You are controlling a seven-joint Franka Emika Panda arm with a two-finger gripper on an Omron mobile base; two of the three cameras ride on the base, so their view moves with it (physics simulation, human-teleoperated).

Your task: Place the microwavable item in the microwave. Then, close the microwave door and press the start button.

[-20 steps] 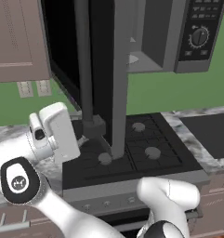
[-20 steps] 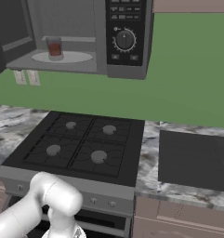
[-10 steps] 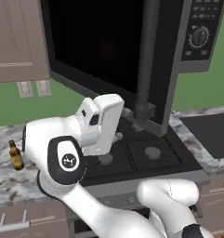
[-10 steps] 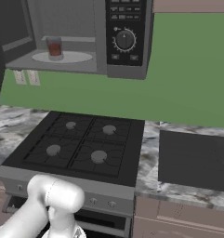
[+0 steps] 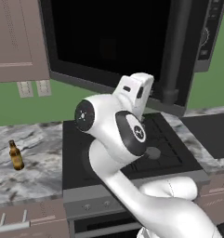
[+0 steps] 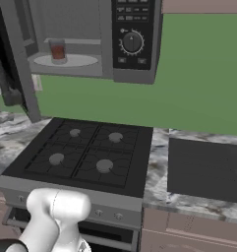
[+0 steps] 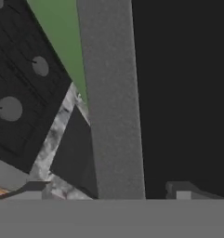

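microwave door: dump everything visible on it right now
The microwave door is a wide dark grey panel with a black glass window and a long dark vertical bar handle near its free edge. It stands partly open, swung out over the stove. In the hand view its grey frame runs between the open gripper fingertips; contact cannot be told.

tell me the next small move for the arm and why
Probably keep pushing the microwave door toward shut. The glass cup already sits on the turntable, the door is part-way open, and the open pincer faces its grey edge.
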